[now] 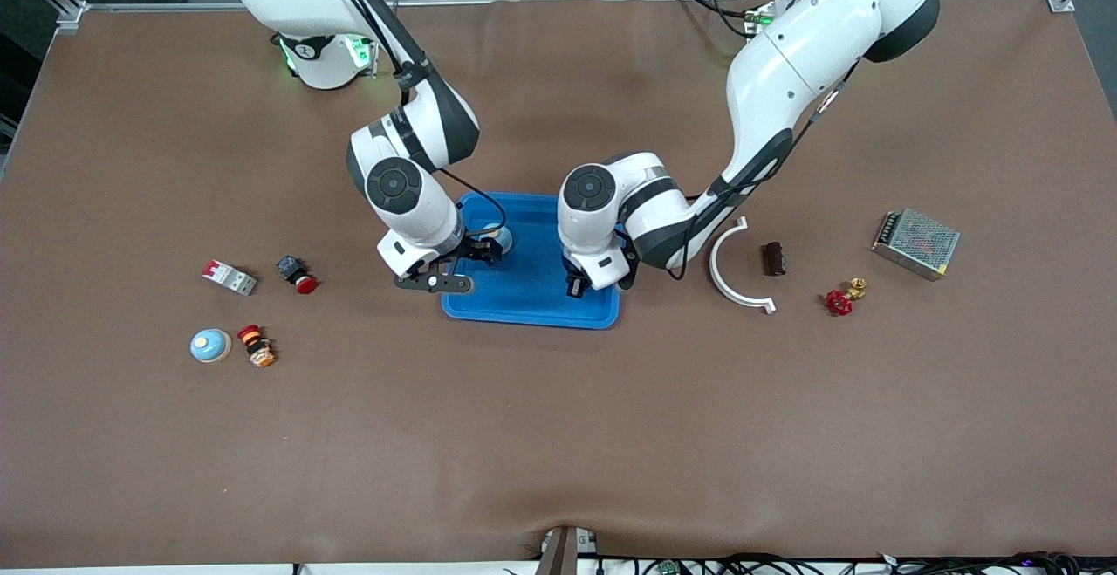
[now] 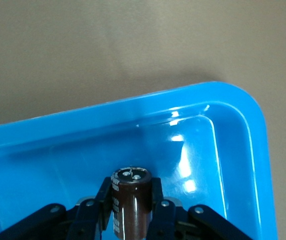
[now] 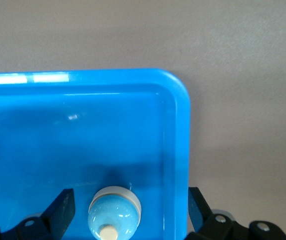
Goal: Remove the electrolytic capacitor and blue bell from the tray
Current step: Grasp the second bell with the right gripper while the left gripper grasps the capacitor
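A blue tray (image 1: 524, 304) lies mid-table. My left gripper (image 1: 578, 283) hangs low over the tray's end toward the left arm. It is shut on a dark brown capacitor (image 2: 130, 200), held upright between its fingers (image 2: 131, 189) above the tray floor (image 2: 222, 150). In the front view the capacitor is hidden under the hand. My right gripper (image 1: 478, 252) is open over the tray's other end. A light blue bell (image 3: 114, 214) stands on the tray floor (image 3: 83, 125) between its spread fingers (image 3: 130, 200), touching neither; one finger is outside the rim. The bell (image 1: 491, 239) barely shows in the front view.
A second blue bell (image 1: 210, 345), an orange-red part (image 1: 256, 345), a red-white breaker (image 1: 229, 277) and a red push button (image 1: 297, 274) lie toward the right arm's end. A white curved piece (image 1: 733, 274), a dark brown part (image 1: 773, 258), a red valve (image 1: 842, 298) and a metal power supply (image 1: 915, 243) lie toward the left arm's end.
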Tool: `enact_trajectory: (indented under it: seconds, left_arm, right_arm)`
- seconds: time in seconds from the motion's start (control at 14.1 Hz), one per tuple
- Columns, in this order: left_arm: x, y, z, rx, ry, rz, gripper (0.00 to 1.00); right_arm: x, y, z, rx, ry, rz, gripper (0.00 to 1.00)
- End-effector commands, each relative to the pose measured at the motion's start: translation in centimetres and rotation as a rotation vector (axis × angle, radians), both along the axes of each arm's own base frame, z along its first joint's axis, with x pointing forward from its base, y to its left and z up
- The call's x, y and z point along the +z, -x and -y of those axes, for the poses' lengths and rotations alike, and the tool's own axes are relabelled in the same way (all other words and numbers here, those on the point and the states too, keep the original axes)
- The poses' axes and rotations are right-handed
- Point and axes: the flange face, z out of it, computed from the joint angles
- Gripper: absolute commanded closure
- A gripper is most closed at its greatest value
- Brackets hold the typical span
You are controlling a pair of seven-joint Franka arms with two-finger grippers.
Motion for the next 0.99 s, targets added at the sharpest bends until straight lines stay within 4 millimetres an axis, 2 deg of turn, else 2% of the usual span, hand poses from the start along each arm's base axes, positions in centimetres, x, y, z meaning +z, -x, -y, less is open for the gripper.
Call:
enact_trajectory:
  seconds: [0.0, 0.07, 0.14, 0.28, 0.43, 0.64, 0.92]
  left_arm:
    - [2.2, -1.0, -0.1, -0.137, -0.008, 0.021, 1.00]
    - [3.1, -0.8, -0.2, -0.228, -0.026, -0.005, 1.00]
    - [4.4, -1.1, -1.3, -0.307, -0.027, -0.077, 1.00]
    - [8.6, -1.8, -4.2, -0.560, 0.024, -0.184, 1.00]
    - [10.7, -1.0, -7.2, -0.766, 0.067, -0.243, 1.00]
    - [11.5, 0.8, -11.2, -0.987, 0.015, -0.207, 1.00]
    - [9.6, 2.9, -14.8, -1.195, -0.060, -0.185, 1.00]
  right_arm:
    - [-1.2, 1.1, -1.1, -0.006, 0.007, -0.011, 0.00]
    - [-1.5, 1.3, -1.4, 0.000, 0.008, -0.012, 0.00]
    - [-1.9, 1.5, -1.7, 0.004, 0.010, -0.014, 0.00]
    - [-2.5, 1.8, -2.1, 0.013, 0.012, -0.015, 0.00]
    - [-3.2, 1.8, -2.2, 0.011, 0.013, -0.011, 0.00]
    - [-4.5, 2.6, -3.2, 0.022, 0.013, -0.006, 0.00]
    - [-5.0, 3.4, -4.1, 0.042, 0.019, -0.014, 0.00]
